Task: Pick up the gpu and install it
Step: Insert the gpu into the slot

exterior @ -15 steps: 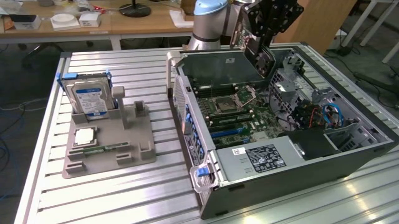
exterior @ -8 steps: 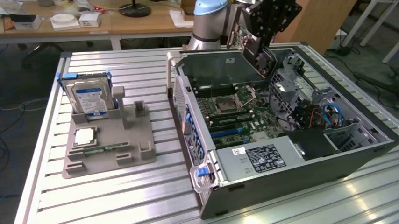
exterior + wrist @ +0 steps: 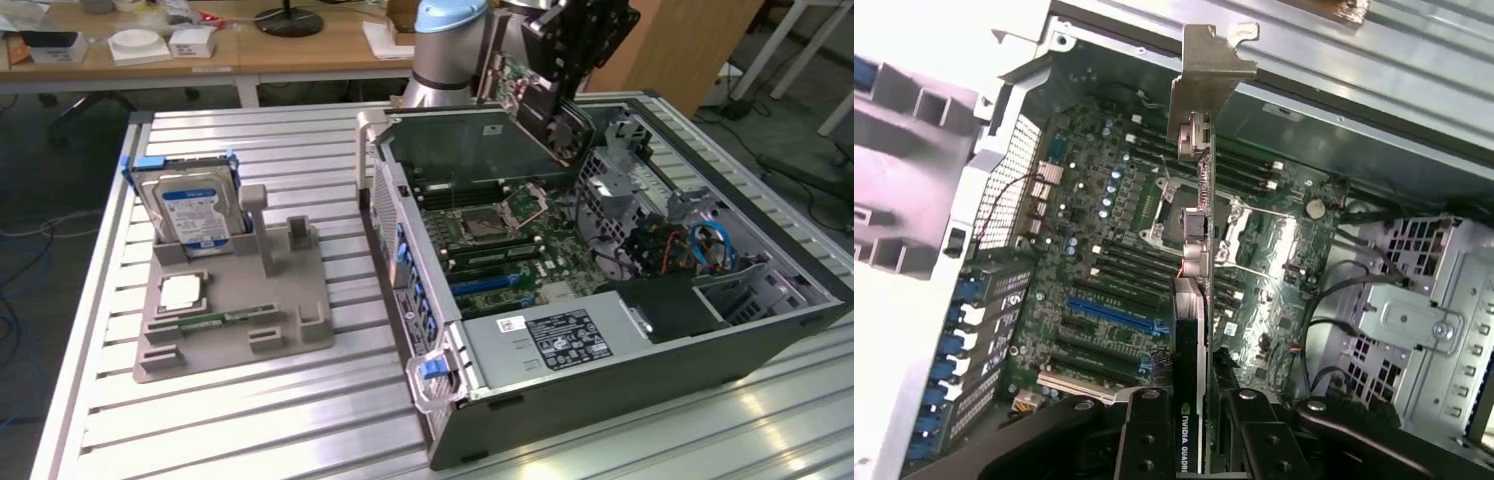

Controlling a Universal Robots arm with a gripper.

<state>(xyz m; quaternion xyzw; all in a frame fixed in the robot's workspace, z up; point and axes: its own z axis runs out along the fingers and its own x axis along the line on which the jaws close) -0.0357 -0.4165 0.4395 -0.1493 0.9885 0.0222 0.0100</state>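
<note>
black two-finger tool (image 3: 1199,425) clenched on the gpu (image 3: 1196,250) — flat green card, black shroud, silver end bracket — held edge-on above the green motherboard (image 3: 1094,270), inside the open grey computer case (image 3: 747,330), on the slatted metal desk (image 3: 267,420)

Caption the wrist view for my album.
Gripper clamps the gpu edge-on over the open computer's motherboard.

Two cameras on one open computer case (image 3: 641,400)
The exterior view stands back and looks down over the slatted table (image 3: 267,420) and whole case; the wrist view looks close along the gpu (image 3: 1194,240) inside. Both share the motherboard (image 3: 514,250) (image 3: 1104,250).
</note>
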